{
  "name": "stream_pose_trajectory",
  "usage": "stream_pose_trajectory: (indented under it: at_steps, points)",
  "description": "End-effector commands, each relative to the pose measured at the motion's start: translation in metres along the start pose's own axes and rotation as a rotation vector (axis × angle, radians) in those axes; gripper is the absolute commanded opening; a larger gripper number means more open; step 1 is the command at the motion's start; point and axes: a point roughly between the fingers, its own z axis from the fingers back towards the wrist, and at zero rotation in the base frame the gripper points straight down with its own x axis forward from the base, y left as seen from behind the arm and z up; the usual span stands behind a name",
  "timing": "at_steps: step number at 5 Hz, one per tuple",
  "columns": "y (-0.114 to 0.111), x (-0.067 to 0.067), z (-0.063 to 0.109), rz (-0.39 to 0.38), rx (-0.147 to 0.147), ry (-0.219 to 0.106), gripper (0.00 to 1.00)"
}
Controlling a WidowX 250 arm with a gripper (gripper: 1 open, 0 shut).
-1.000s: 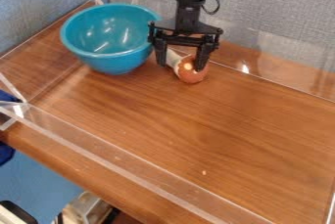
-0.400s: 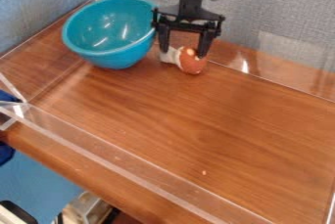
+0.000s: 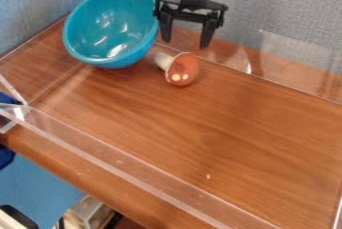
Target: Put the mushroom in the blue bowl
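The wooden table (image 3: 221,133) fills most of the frame, its brown top running from the upper left down to the lower right. Behind it, across the top of the frame, stands a grey textured wall (image 3: 287,13), with a bluish padded panel (image 3: 47,3) at the upper left. A clear plastic edge (image 3: 127,165) crosses the table's near side diagonally, from the left edge toward the bottom.

The blue bowl (image 3: 110,33) is at the upper left of the table, tilted, with its open side turned toward the camera and its inner wall shining.

The black gripper (image 3: 185,41) comes down from the top of the frame, just right of the bowl. Its fingers are spread wide open, one beside the bowl's right rim and the other farther right, with nothing held between them.

The mushroom (image 3: 178,68) lies on its side on the table, in the upper middle of the frame, below the gripper in the picture and just right of the bowl, outside it. Its reddish-brown cap points to the lower right and its pale stem to the upper left, toward the bowl.

At the lower left corner, beyond the table's near edge, are a light blue surface (image 3: 38,188) and some partly cut-off objects (image 3: 87,215).
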Motion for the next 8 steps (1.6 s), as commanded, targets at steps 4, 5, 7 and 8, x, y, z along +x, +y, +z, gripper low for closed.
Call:
stream_pose_trajectory:
  at_steps: [4, 5, 7, 8]
  points:
    - [0.032, -0.006, 0.019, 0.059, 0.024, -0.033, 1.00]
    - [0.040, 0.003, 0.014, 0.039, 0.029, -0.025, 1.00]
    - [0.051, 0.013, 0.014, -0.011, 0.032, -0.015, 1.00]
    - [0.035, 0.004, 0.000, -0.053, 0.031, -0.011, 1.00]
